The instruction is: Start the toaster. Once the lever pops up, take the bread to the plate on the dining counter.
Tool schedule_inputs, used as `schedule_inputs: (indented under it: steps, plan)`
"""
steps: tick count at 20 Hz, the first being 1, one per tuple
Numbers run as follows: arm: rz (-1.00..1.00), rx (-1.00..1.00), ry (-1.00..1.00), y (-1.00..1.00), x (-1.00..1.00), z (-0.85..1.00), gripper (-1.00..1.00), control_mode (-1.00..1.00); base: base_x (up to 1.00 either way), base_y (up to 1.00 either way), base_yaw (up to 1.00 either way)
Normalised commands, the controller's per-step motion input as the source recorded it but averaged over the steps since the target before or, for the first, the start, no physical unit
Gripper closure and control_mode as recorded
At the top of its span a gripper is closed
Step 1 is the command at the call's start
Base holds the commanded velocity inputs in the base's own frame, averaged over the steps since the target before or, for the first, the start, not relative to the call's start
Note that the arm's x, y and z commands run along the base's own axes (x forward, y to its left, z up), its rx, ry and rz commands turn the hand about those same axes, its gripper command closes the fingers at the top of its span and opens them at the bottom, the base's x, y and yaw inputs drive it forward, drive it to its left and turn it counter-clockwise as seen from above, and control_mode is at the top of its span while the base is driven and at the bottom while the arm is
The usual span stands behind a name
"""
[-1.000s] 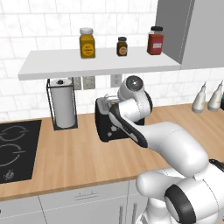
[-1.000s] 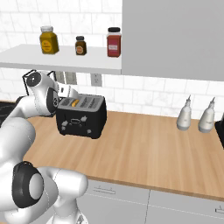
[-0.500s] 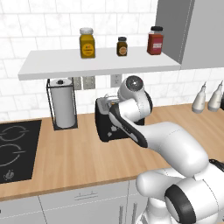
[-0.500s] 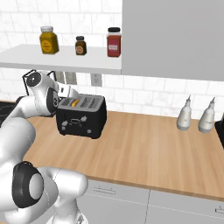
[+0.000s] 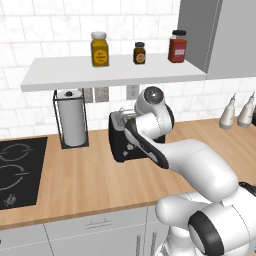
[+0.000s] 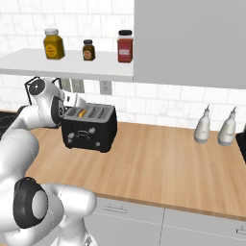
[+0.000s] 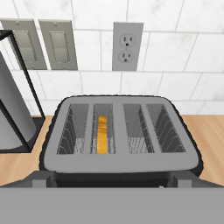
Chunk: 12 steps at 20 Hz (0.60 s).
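Claw (image 7: 112,186) hangs just above and in front of the toaster (image 7: 120,133), looking down into its top; jaws wide apart, nothing held. A wide grey band and the two dark tips show at the bottom edge of the hand view.

Progress, judged from what shows: early. Bread (image 7: 102,133) sits deep in the 2nd slot from the left as the claw sees it, directly ahead and below, only its orange-brown top edge showing. Looks pushed down, so toasting prob. started or about to, but can't see the lever, so can't say which. Left to do: wait for pop-up, grab the slice, carry it to the plate on the dining counter.

Materials/shapes: toaster is a boxy black shell w/ rounded corners, grey matte top, four long slots w/ thin wire guides inside. In the right base view its front (image 6: 89,132) has small white marks. Bread edge thin, smooth, orange. Worktop (image 6: 158,158) beneath the claw is light wood w/ plank grain. Beyond the toaster: white glossy tile wall, a grey outlet (image 7: 127,46). Off to the claw's left, a paper-towel roll (image 7: 11,111) in a thin black wire frame.
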Motion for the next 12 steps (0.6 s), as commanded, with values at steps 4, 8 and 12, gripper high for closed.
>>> schedule_inputs:
  steps: [4, 8, 12]
  plan:
    - [0.00, 0.00, 0.00, 0.00, 0.00, 0.00, -1.00, -1.00, 0.00, 0.00, 0.00]
    - [0.00, 0.00, 0.00, 0.00, 0.00, 0.00, -1.00, -1.00, 0.00, 0.00, 0.00]
    - [0.00, 0.00, 0.00, 0.00, 0.00, 0.00, -1.00, -1.00, 0.00, 0.00, 0.00]
